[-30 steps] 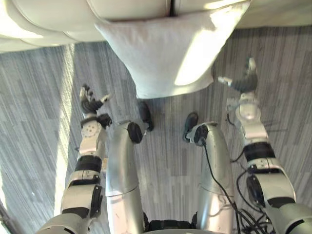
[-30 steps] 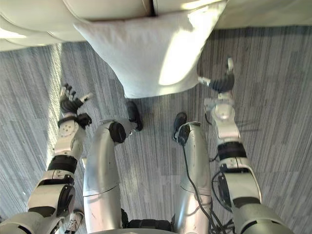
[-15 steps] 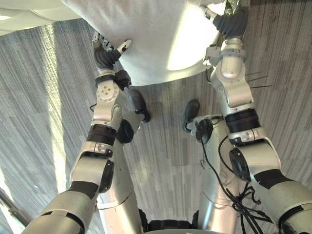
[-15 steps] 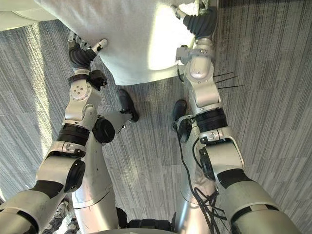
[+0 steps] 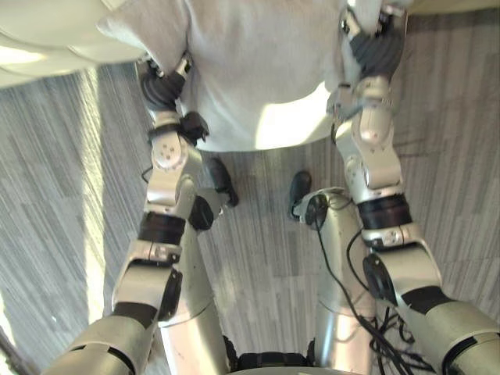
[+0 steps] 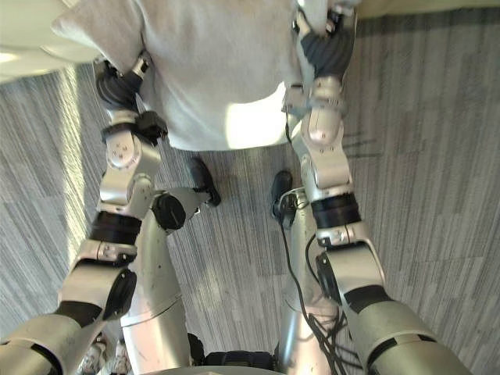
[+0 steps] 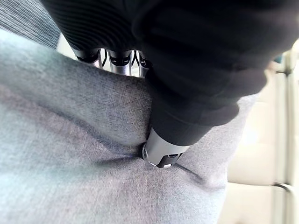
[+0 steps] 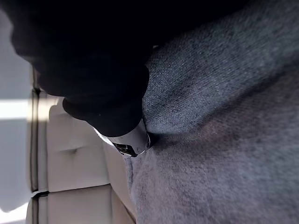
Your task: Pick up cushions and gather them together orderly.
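Observation:
A large grey cushion (image 5: 258, 70) hangs in front of me, its lower edge above the striped floor. My left hand (image 5: 162, 86) grips the cushion's left side and my right hand (image 5: 375, 47) grips its right side. In the left wrist view the thumb (image 7: 161, 154) digs into the grey cloth (image 7: 70, 163), with the fingers (image 7: 112, 58) curled over the cushion's edge. In the right wrist view the thumb (image 8: 131, 140) presses a fold into the cushion (image 8: 210, 140). Both hands are shut on the cushion.
A cream sofa (image 5: 47, 39) runs along the far side, just behind the cushion; its padded panels (image 8: 74, 158) also show past my right hand. Grey striped carpet (image 5: 70, 203) spreads to both sides.
A second ago both hands stood open and apart from the cushion. They have since risen, closed in on its two sides and curled onto it. The view has shifted as well.

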`<state>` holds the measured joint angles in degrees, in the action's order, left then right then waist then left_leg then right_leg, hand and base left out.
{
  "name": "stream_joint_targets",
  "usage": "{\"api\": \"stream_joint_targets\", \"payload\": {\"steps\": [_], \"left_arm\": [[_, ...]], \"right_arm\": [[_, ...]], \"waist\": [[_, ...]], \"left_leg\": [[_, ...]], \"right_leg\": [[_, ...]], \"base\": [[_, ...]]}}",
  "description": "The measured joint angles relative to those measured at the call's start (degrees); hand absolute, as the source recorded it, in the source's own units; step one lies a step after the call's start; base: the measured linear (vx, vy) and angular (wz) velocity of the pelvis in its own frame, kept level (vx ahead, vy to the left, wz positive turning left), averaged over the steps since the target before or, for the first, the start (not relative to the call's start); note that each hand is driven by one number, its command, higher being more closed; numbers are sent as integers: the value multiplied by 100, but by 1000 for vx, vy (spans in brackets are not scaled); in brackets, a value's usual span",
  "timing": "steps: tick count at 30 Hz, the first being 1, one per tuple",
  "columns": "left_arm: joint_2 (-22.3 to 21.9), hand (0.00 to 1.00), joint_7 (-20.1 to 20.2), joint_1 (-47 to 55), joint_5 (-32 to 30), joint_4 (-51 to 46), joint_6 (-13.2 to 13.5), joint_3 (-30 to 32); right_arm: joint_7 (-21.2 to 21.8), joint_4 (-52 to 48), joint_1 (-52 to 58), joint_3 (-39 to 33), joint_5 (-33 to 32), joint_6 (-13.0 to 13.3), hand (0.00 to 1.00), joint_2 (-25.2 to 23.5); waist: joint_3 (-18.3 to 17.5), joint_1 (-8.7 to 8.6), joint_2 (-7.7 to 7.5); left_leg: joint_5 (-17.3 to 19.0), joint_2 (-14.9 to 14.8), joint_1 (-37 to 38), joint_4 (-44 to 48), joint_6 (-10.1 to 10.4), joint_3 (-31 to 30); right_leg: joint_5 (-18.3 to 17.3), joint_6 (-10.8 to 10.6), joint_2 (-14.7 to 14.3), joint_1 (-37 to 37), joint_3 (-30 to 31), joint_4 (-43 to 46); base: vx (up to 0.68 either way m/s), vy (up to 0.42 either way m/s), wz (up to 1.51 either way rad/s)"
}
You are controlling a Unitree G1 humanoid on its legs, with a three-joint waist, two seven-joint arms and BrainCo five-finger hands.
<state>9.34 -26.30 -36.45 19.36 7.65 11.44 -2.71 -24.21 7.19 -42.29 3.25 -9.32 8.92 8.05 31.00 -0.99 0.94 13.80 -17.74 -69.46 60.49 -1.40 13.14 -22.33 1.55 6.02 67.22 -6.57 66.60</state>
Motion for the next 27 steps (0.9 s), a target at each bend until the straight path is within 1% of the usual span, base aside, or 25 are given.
{"api": "stream_joint_targets", "payload": {"steps": [1, 3, 5, 6, 7, 8, 9, 10, 11, 13, 14, 15, 16, 17, 19, 21, 23, 24, 25, 26, 27], "left_arm": [[-58, 100, -2, 188, -22, -107, 46, -65], [-301, 100, 5, 946, -82, -578, 69, -372], [-476, 100, 27, 1546, -214, -754, 134, -553], [-621, 100, 109, 1988, -280, -901, 153, -638], [-690, 100, 144, 2274, -319, -999, 153, -651], [-708, 100, 168, 2476, -340, -1074, 154, -678], [-706, 100, 237, 2879, -387, -1239, 160, -740], [-701, 100, 283, 3189, -434, -1370, 202, -799], [-703, 100, 300, 3343, -440, -1445, 214, -819], [-704, 100, 405, 3909, -530, -1646, 273, -838], [-703, 100, 419, 3970, -543, -1657, 288, -838], [-701, 100, 485, 4096, -540, -1657, 306, -837], [-696, 100, 500, 4209, -530, -1643, 340, -835], [-694, 100, 502, 4270, -525, -1598, 357, -826], [-694, 100, 509, 4393, -527, -1575, 355, -815], [-688, 100, 570, 4498, -527, -1488, 354, -806], [-682, 100, 650, 4552, -516, -1415, 348, -781], [-684, 100, 734, 4556, -445, -1345, 325, -782], [-681, 100, 786, 4558, -408, -1287, 296, -789], [-646, 100, 879, 4566, -408, -1178, 240, -789], [-602, 100, 905, 4585, -411, -1161, 161, -789]], "right_arm": [[30, -153, 250, 16, 86, 39, 100, -43], [72, -689, 1207, 40, 181, 125, 100, -175], [95, -922, 1914, 135, 298, 207, 100, -250], [162, -1239, 2486, 191, 310, 234, 100, -310], [204, -1389, 2797, 268, 316, 267, 100, -328], [247, -1491, 3019, 326, 316, 294, 100, -326], [358, -1693, 3459, 430, 319, 356, 100, -314], [482, -1892, 3846, 478, 319, 398, 100, -318], [550, -1981, 4025, 506, 319, 401, 100, -318], [776, -2229, 4701, 649, 316, 441, 100, -304], [818, -2236, 4776, 665, 312, 457, 100, -304], [928, -2222, 4913, 682, 278, 459, 100, -308], [1050, -2121, 4937, 678, 230, 459, 100, -290], [1135, -1937, 4841, 676, 140, 459, 100, -233], [1250, -1645, 4697, 675, 38, 436, 100, -154], [1360, -1463, 4619, 671, 38, 418, 100, -31], [1448, -1329, 4514, 665, 41, 418, 100, 39], [1471, -1169, 4436, 609, 42, 392, 100, 56], [1505, -1023, 4409, 551, 41, 378, 100, 72], [1576, -880, 4412, 494, 46, 339, 100, 104], [1655, -767, 4411, 428, 45, 305, 100, 145]], "waist": [[-104, -2, -17], [-390, 9, -23], [-903, 8, -25], [-936, 11, -24], [-1012, 13, -24], [-1124, 16, -36], [-1314, 19, -48], [-1332, 35, -45], [-1347, 39, -50], [-1666, 40, -50], [-1711, 39, -54], [-1840, 52, -61], [-1983, 44, -68], [-2047, 44, -55], [-2058, 47, -47], [-2067, 50, -57], [-2083, 50, -59], [-2082, 28, -59], [-2079, 33, -68], [-2063, 23, -106], [-2054, -18, -121]], "left_leg": [[-22, 30, 203, -155, 26, 38], [-99, 133, 1064, -707, 82, 127], [-129, 204, 1390, -1040, 135, 140], [-174, 291, 2075, -1413, 190, 142], [-180, 330, 2444, -1620, 199, 160], [-195, 377, 2635, -1768, 221, 169], [-215, 460, 3015, -2063, 254, 206], [-233, 533, 3494, -2336, 283, 226], [-238, 570, 3718, -2470, 290, 229], [-259, 660, 4268, -2878, 324, 262], [-265, 678, 4350, -2958, 331, 264], [-287, 728, 4527, -3143, 343, 280], [-331, 803, 4674, -3377, 354, 293], [-383, 831, 4833, -3557, 347, 327], [-391, 824, 5092, -3750, 344, 371], [-368, 859, 5367, -3902, 311, 430], [-305, 914, 5530, -3977, 269, 464], [-199, 960, 5667, -3975, 256, 469], [-67, 981, 5831, -3964, 270, 467], [62, 1059, 6101, -4006, 259, 447], [168, 1108, 6363, -4107, 163, 411]], "right_leg": [[18, -2, 7, -178, -14, -145], [78, 60, 20, -1026, -75, -666], [79, 57, 24, -1388, -141, -1017], [98, 30, 27, -2123, -221, -1399], [109, 11, 38, -2498, -285, -1627], [116, -3, 48, -2686, -302, -1762], [119, -15, 77, -3073, -351, -2041], [132, -44, 101, -3573, -420, -2321], [145, -68, 105, -3813, -449, -2462], [177, -126, 108, -4449, -548, -2976], [185, -141, 109, -4546, -566, -3065], [218, -196, 105, -4735, -578, -3277], [279, -248, 105, -4880, -572, -3514], [398, -282, 70, -5061, -571, -3805], [593, -328, -23, -5407, -554, -4245], [756, -442, -57, -5670, -448, -4492], [800, -519, 0, -5698, -386, -4348], [815, -547, 28, -5654, -342, -4000], [826, -568, 55, -5528, -267, -3487], [976, -754, 227, -5294, -224, -2550], [1209, -686, 335, -5013, -110, -1818]], "base": [[51, -68, 3], [129, -53, 11], [207, -34, 15], [249, -23, 19], [244, -23, 16], [178, -11, 14], [243, 1, 19], [253, 8, 20], [240, 16, 18], [270, 27, 15], [216, 28, 11], [135, 31, 7], [162, 42, 1], [158, 49, -4], [157, 68, -16], [172, 99, -20], [143, 93, -12], [129, 99, -10], [158, 121, -7], [133, 81, 0], [153, 49, 14]]}}
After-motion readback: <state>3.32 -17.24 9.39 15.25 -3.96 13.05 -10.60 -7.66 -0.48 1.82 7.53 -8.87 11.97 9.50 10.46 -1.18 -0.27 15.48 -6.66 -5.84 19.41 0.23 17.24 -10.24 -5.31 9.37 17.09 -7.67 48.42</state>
